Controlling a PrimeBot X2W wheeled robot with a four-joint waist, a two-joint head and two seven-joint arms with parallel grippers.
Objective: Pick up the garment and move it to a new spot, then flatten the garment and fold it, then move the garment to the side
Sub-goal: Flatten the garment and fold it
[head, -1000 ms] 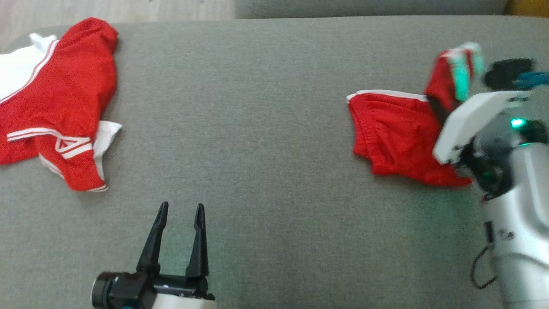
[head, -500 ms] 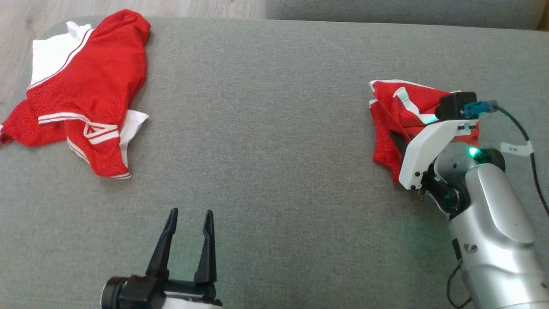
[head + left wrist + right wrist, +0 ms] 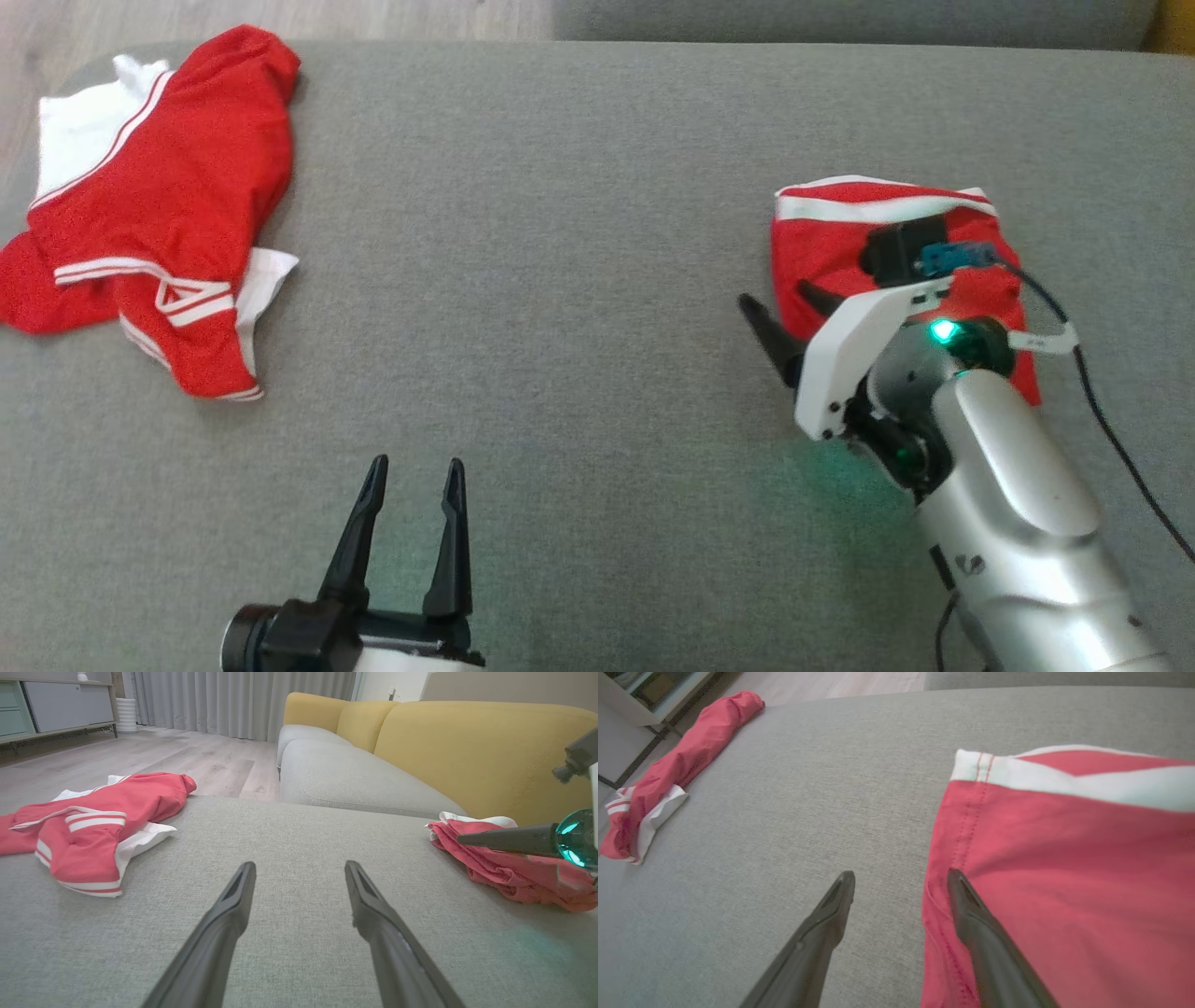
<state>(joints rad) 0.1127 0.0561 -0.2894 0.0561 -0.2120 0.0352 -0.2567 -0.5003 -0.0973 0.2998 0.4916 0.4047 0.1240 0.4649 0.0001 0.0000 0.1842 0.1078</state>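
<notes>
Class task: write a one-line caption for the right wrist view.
Open right claw straddles the edge of the folded garment on a grey cushion; a red-and-white top lies apart.

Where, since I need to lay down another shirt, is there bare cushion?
The widest bare stretch of the gray cushion is the middle, between the crumpled red-and-white jersey on the left and the folded red garment on the right, above the open left gripper. The right side is crowded: the open right gripper and its arm sit over that garment.

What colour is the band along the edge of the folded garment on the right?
White band on the red garment; the right wrist view shows it best.
</notes>
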